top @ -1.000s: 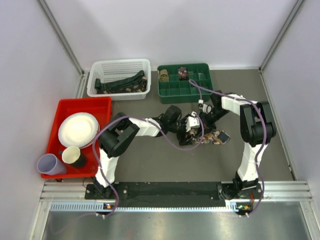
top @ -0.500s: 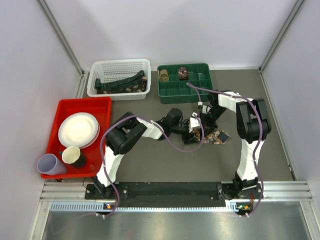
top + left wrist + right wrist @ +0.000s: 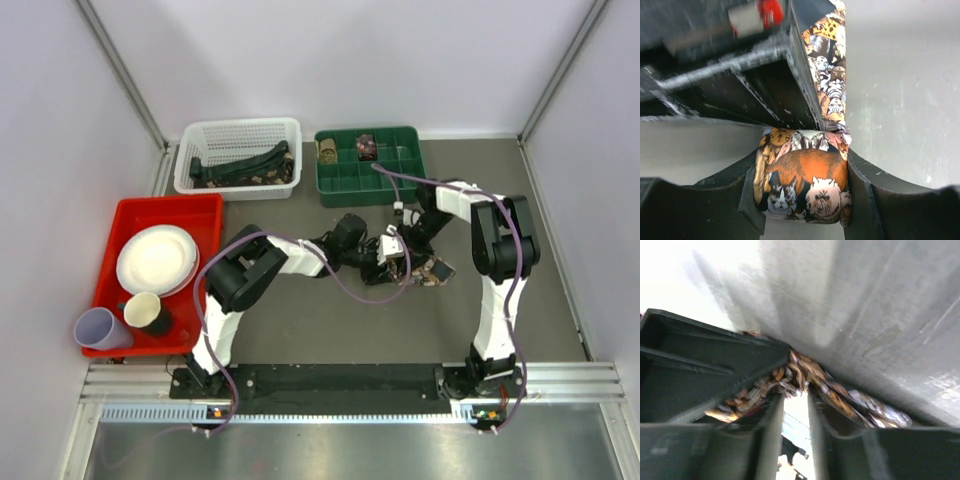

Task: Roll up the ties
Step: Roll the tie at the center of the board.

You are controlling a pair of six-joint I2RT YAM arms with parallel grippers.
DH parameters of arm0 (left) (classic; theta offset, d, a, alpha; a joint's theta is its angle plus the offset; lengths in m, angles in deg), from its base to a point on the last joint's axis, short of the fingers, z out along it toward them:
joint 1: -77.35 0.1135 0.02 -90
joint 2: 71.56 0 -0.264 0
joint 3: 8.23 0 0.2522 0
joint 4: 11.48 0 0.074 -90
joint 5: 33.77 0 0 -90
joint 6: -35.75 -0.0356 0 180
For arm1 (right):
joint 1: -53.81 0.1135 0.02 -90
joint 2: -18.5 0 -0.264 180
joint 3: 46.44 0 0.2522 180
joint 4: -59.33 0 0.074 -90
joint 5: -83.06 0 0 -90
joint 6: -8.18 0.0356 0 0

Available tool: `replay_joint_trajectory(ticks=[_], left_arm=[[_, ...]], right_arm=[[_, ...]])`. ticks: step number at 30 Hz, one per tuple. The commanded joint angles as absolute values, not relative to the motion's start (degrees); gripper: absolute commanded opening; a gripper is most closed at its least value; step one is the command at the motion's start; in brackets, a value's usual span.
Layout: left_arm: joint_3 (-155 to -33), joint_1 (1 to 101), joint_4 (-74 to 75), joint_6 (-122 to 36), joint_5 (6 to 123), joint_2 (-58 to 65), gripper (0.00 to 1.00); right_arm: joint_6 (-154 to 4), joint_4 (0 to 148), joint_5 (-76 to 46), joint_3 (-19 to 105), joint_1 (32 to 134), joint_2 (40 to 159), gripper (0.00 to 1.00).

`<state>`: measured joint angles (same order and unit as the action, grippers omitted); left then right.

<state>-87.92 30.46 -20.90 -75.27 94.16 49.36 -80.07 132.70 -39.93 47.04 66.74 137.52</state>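
Left end effector [image 3: 804, 197] clamped across tie [image 3: 802, 172] coil | right end effector [image 3: 796, 407] narrow-gapped, grasp not discernible | judged soft, light, slippery; coil flanks best hold, tail at 12 o'clock

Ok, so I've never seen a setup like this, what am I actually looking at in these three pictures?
Two robot arms, the left arm and the right arm, are bolted to the near edge of a table. One picture looks down from above. The other two come from a small camera on each wrist. On the table are a basket of ties, a green tray with two rolled ties, and a red tray with a plate and cups. The left end effector grips a cat-print tie rolled into a coil. The right end effector, nearly closed, seems to pinch its loose tail.
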Motion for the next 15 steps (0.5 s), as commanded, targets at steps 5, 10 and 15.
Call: replay_joint_trajectory(ticks=[5,10,15], left_arm=[[-85.79,31.03,6.23,-81.5,85.23,49.37,0.05],[-89.21,31.03,10.98,-82.2,85.4,50.87,0.02],[-90.98,30.95,12.74,-82.82,85.14,52.27,0.02]], right_arm=[[-86.22,130.66,-54.82,48.72,64.18,131.97,0.47],[-82.27,124.77,-62.04,43.88,65.14,130.47,0.47],[-78.75,121.34,-64.24,43.52,66.81,130.38,0.46]])
